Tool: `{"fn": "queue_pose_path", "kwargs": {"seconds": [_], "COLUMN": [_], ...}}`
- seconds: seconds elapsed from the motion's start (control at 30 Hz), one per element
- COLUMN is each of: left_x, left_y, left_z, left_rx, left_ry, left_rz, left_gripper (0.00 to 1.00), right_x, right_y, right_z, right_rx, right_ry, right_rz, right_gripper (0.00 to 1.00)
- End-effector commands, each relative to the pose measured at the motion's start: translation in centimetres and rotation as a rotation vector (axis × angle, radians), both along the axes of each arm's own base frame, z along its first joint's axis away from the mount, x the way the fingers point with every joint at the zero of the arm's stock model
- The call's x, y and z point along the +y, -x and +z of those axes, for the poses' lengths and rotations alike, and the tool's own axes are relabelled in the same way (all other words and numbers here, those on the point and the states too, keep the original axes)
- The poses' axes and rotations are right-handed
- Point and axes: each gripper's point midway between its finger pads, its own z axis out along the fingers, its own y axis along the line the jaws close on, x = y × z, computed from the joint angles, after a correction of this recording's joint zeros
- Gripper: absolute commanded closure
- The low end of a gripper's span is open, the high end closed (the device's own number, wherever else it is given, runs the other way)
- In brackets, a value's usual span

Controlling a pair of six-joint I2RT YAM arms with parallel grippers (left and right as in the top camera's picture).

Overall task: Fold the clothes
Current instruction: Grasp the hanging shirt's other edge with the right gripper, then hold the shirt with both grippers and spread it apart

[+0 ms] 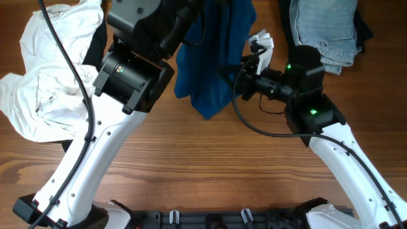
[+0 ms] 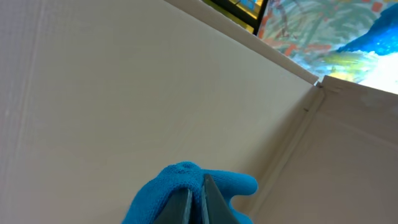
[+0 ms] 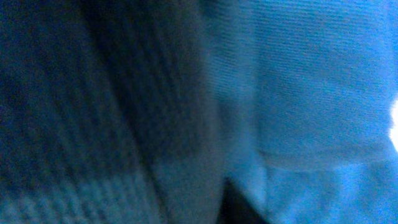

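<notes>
One white garment (image 1: 44,76), jeans (image 1: 324,32), blue shirt (image 1: 213,63)

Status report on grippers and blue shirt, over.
Left gripper shut on blue shirt, shirt hanging. Right gripper against shirt, grip unclear. White garment and jeans aside, not blocking.

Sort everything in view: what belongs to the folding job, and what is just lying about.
Job in hand:
- blue shirt, pinched in the left pincer, with the right pincer at its side
- white garment, crumpled at the left, waiting
- denim jeans, folded at the far right

Lying about:
- none of the clothes
</notes>
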Motion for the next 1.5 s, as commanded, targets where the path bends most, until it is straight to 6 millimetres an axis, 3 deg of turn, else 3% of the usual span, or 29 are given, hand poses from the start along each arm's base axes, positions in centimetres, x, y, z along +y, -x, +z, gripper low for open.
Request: {"fn": "queue_pose_path", "kwargs": {"seconds": [0.0,0.07,0.2,0.3,0.4,0.53,0.67,0.8,0.87,1.0,1.13,1.3,1.47], "left_x": [2.0,3.7,6.8,9.6,11.8,14.1,15.7,17.6,18.5,19.3,19.9,20.1,18.7], "left_y": [0.2,0.0,0.1,0.5,1.2,2.9,5.4,9.4,12.4,16.3,18.1,17.3,14.4], "left_z": [1.5,1.4,1.1,0.7,0.5,0.8,2.4,5.1,6.7,8.3,8.3,7.5,5.8], "left_rx": [-0.045,-0.035,-0.026,0.001,0.023,0.042,0.021,-0.036,-0.078,-0.121,-0.130,-0.106,-0.062], "left_ry": [-0.024,-0.052,-0.148,-0.231,-0.291,-0.327,-0.298,-0.222,-0.170,-0.110,-0.113,-0.177,-0.305], "left_rz": [0.114,0.209,0.385,0.532,0.633,0.701,0.703,0.689,0.654,0.585,0.549,0.605,0.685], "left_gripper": [0.96,0.96,0.96,0.96,0.96,0.96,0.96,0.96,0.96,0.96,0.96,0.96,0.96], "right_x": [-4.1,-6.4,-11.1,-14.5,-16.5,-17.9,-18.3,-18.7,-18.7,-18.7,-18.7,-18.4,-17.9], "right_y": [-3.7,-4.4,-4.5,-3.2,-1.2,1.7,4.3,7.0,8.6,9.8,9.5,7.8,4.3], "right_z": [-0.8,0.3,5.3,10.2,14.0,18.0,21.1,24.5,26.2,27.3,26.5,23.7,20.0], "right_rx": [0.012,-0.037,-0.155,-0.262,-0.336,-0.394,-0.451,-0.507,-0.532,-0.548,-0.515,-0.406,-0.275], "right_ry": [0.086,0.112,0.100,0.137,0.195,0.259,0.304,0.334,0.331,0.325,0.336,0.365,0.401], "right_rz": [-0.313,-0.386,-0.494,-0.563,-0.598,-0.620,-0.626,-0.642,-0.649,-0.653,-0.646,-0.605,-0.545], "right_gripper": [0.96,0.96,0.96,0.96,0.96,0.96,0.96,0.96,0.96,0.96,0.96,0.96,0.96]}}
